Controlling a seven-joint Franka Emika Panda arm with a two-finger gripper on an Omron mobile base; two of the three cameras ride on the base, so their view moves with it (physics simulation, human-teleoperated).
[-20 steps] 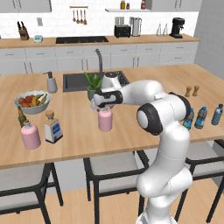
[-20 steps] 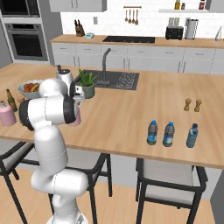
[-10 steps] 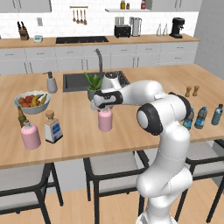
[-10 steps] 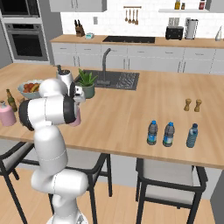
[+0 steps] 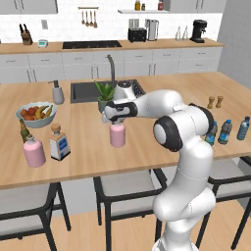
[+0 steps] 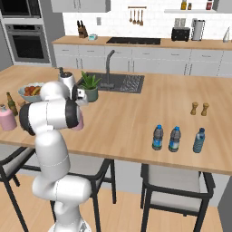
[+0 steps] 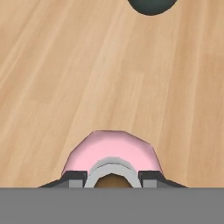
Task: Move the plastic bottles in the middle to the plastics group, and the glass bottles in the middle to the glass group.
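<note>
The round pink bottle (image 5: 117, 136) stands on the wooden island counter (image 5: 147, 142), and my gripper (image 5: 116, 119) comes down over it, shut on its narrow neck. From the hand view, the pink shoulder (image 7: 111, 151) sits right below, with my gripper (image 7: 112, 177) closed around the neck. The flat square bottle (image 5: 60, 143) with its tan stopper stands to the left. Just past it are the stout pink bottle (image 5: 34, 151) and the thin dark olive bottle (image 5: 23, 131). Three small blue-labelled water bottles (image 6: 174, 139) stand in a row at the counter's right end.
A potted plant (image 5: 104, 95) in a dark pot (image 7: 151, 5) stands just behind the gripper, beside the sink (image 5: 88, 90). A fruit bowl (image 5: 35, 115) and soap dispenser (image 5: 58, 92) are at the left, two shakers (image 5: 214, 102) at the right. Stools (image 5: 122, 188) line the near edge.
</note>
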